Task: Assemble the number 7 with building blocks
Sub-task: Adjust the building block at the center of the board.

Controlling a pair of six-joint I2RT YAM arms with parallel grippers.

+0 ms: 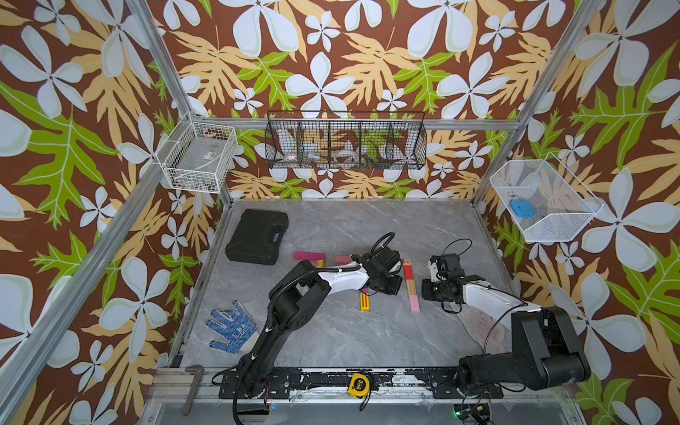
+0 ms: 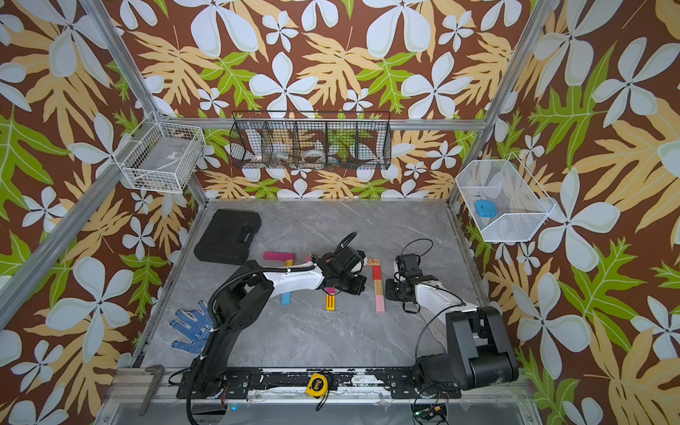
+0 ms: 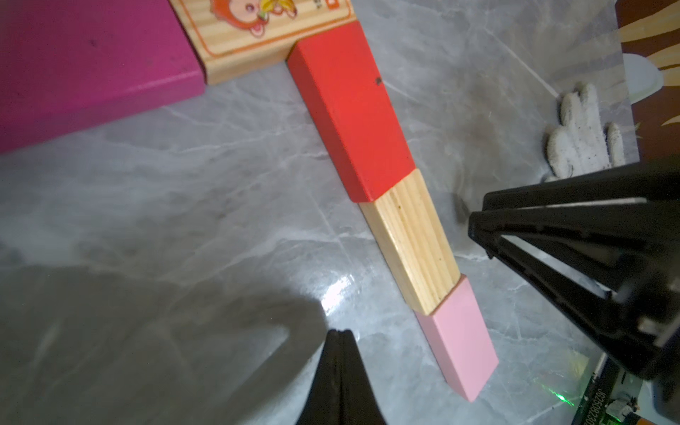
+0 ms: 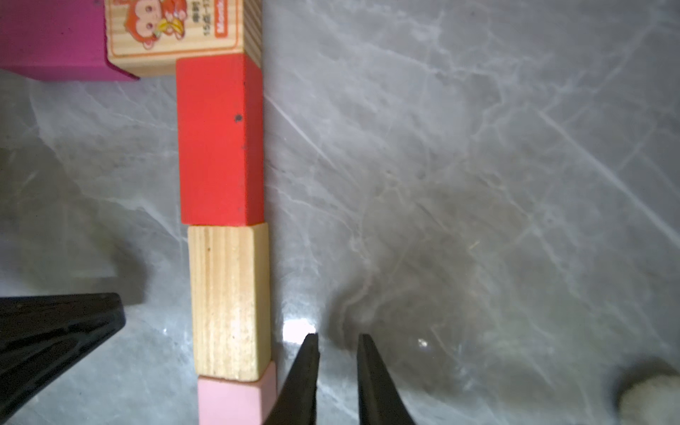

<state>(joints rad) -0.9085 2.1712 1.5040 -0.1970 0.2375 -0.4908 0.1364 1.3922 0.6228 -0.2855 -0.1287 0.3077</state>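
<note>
Likely a lab: aluminium frame (image 1: 162,62), wire baskets (image 1: 198,158).

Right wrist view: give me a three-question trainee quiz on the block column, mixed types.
1. True or false: the red rectangular block butts end to end against the plain wooden rectangular block.
2. Which block ends the column, farthest from the monkey-printed wooden block? A magenta, B pale pink flat block, C yellow.
3. Fill in: the left gripper is ____, holding nothing.
Key: 1 true; 2 B; 3 shut.
</note>
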